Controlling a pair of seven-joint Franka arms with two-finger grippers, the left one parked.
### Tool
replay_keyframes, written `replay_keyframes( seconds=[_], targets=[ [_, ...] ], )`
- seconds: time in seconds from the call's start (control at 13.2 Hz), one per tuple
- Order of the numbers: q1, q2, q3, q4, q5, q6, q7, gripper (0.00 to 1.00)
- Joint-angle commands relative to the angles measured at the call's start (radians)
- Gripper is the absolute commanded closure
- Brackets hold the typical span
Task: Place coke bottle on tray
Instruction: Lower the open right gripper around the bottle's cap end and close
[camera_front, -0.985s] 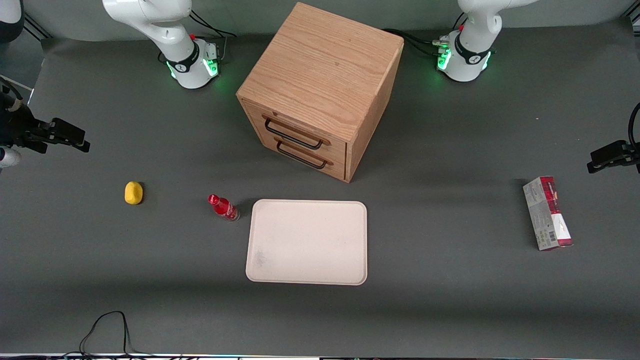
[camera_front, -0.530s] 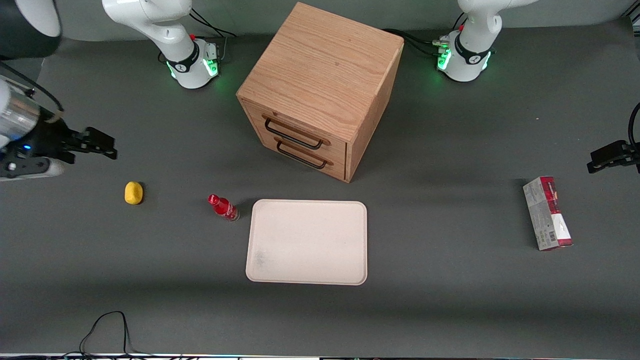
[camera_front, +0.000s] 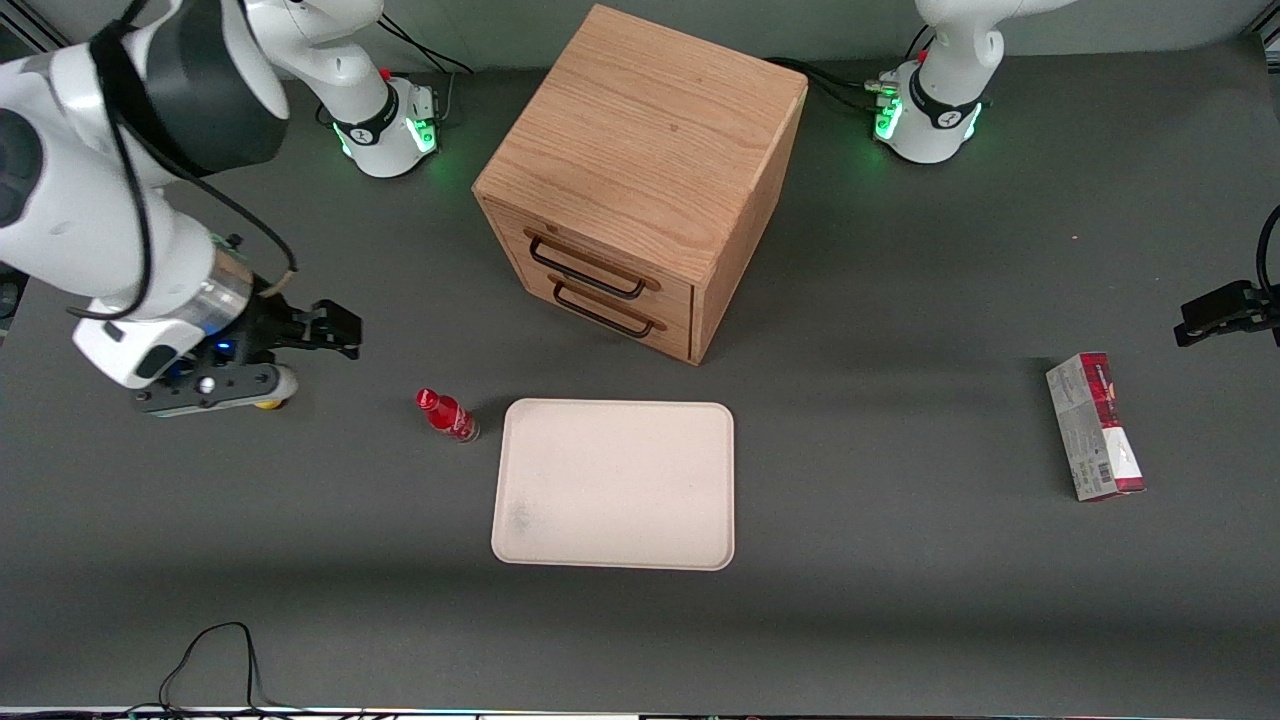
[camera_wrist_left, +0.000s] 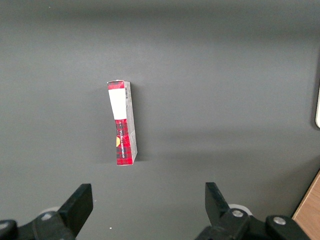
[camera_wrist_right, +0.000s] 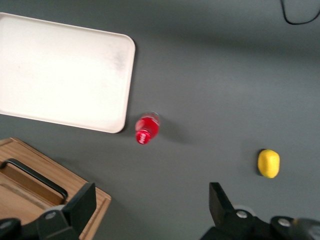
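Coke bottle (camera_front: 447, 415) stands on the dark grey worktop (camera_front: 900, 600), not on the tray, and nothing is touching it. We start from the end effector (camera_front: 345, 338). It sits in the middle height of the front frame, toward the working arm's end of the worktop. Its two black fingers (camera_wrist_right: 82, 202) are spread wide with nothing between them, as the right wrist view shows plainly. The wrist body covers most of a small yellow object (camera_front: 265, 403) in the front frame, so only a sliver of it peeks out there. The right wrist view shows that yellow object (camera_wrist_right: 269, 163) whole and lying on the bare worktop.

Next outward comes the coke bottle (camera_wrist_right: 146, 129), nearer to the front camera than the end effector (camera_wrist_right: 152, 200) and apart from it. Seen from above, it shows its red cap and looks upright. It lies between the yellow object and the tray (camera_front: 520, 412), just beside one rounded corner of the tray (camera_wrist_right: 60, 70), with a narrow strip of worktop between them. The cream-white tray lies flat in the lower middle of the front frame.

A wooden drawer cabinet (camera_front: 640, 170) with two black handles stands above the tray in the front frame, farther from the camera. A red-and-grey carton (camera_front: 1095, 425) lies toward the parked arm's end of the worktop. A black cable (camera_front: 210, 650) loops along the bottom edge of the front frame.
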Motion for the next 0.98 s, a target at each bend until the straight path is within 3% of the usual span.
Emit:
replay_keyframes(
  seconds=[0.0,0.45,0.91],
  targets=[
    [0.026,0.032,-0.008,0.053,0.002,-0.015,0.050,0.00],
    [0.026,0.048,-0.007,-0.050,0.005,0.033,0.032,0.00],
    [0.038,0.045,-0.005,-0.341,0.011,0.358,0.035,0.00]
  ],
)
